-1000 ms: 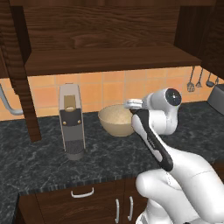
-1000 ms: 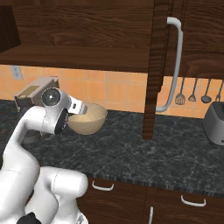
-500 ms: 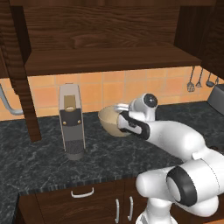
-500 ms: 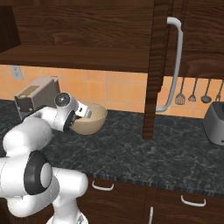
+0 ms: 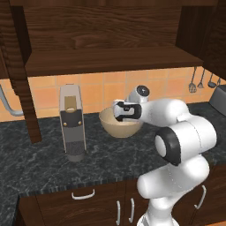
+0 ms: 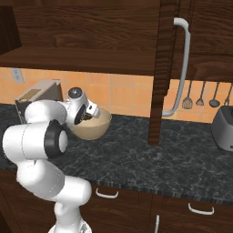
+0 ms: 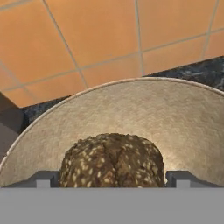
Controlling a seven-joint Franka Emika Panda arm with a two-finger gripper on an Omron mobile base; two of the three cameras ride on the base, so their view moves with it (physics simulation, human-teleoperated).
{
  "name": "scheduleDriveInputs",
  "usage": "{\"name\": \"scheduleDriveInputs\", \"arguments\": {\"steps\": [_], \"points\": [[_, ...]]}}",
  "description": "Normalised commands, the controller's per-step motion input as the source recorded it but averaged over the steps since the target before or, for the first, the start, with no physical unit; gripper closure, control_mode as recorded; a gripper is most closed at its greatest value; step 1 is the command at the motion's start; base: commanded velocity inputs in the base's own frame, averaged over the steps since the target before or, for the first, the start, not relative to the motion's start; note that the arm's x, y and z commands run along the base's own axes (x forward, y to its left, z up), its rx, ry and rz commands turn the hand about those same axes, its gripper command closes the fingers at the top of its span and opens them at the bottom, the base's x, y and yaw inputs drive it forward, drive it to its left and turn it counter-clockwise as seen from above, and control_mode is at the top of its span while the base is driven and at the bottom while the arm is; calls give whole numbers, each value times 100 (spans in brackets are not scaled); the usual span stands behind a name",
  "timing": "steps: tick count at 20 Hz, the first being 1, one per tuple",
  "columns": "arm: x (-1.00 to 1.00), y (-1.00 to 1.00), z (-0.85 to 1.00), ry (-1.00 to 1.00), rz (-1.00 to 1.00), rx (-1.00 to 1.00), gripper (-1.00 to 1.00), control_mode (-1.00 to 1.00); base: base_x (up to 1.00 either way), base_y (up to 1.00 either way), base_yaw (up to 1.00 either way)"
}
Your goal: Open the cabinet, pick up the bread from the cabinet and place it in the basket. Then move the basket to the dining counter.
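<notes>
Gripper [image 7: 113, 181] low over basket [image 7: 183, 127], fingers apart either side of bread [image 7: 113, 159]; contact unclear, grip not confirmed. Bread over basket, basket on black worktop [image 5: 39, 163] below open cabinet [image 5: 110, 59]. Bread likely light, soft, crushable. Basket probably rigid, light; take by rim, near side.

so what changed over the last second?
The arm swung forward and down, bringing the pincer from the basket rim further over the basket. In the hand view the bread sits between the fingertips, over the basket's inside; whether they clamp it cannot be told. Basket, grey-and-black appliance and open cabinet door stayed put.
</notes>
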Motion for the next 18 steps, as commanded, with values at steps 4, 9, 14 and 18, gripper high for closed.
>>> {"name": "scheduleDriveInputs", "arguments": {"steps": [4, 9, 14, 18], "points": [[47, 6, -52, 8, 0, 0, 100, -100, 0, 0, 0], [41, 4, -29, 4, 0, 0, 100, -100, 0, 0, 0], [15, 0, -10, 12, 0, 0, 100, -100, 0, 0, 0], [17, 0, -14, 13, 0, 0, 100, -100, 0, 0, 0]]}}
